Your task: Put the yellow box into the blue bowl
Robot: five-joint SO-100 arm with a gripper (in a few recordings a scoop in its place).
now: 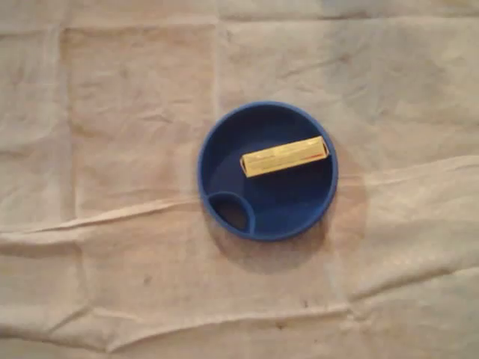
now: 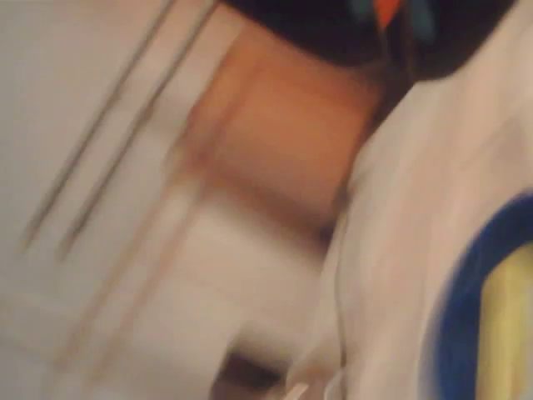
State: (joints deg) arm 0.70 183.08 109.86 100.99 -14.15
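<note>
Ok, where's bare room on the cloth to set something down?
Overhead view: bare cloth lies all round the blue bowl, wide left and right of it, narrower above and below. Only the bowl is crowded, the yellow box lying across it.

Housing: a black, rounded mass (image 2: 333, 37) along the top edge of the wrist view, smeared by motion blur; whether it belongs to the arm cannot be told for certain.
Markings: a small bright orange patch (image 2: 386, 10) sits on that black, with teal-green strokes (image 2: 420, 21) just beside it on either side.
Outline: the lower edge of the black bulges downward in a soft curve and narrows to a dark streak at its right.
Bottom edge: a small dark blurred spot (image 2: 246, 373), its shape unclear.
Cables, screws: too blurred to tell.
</note>
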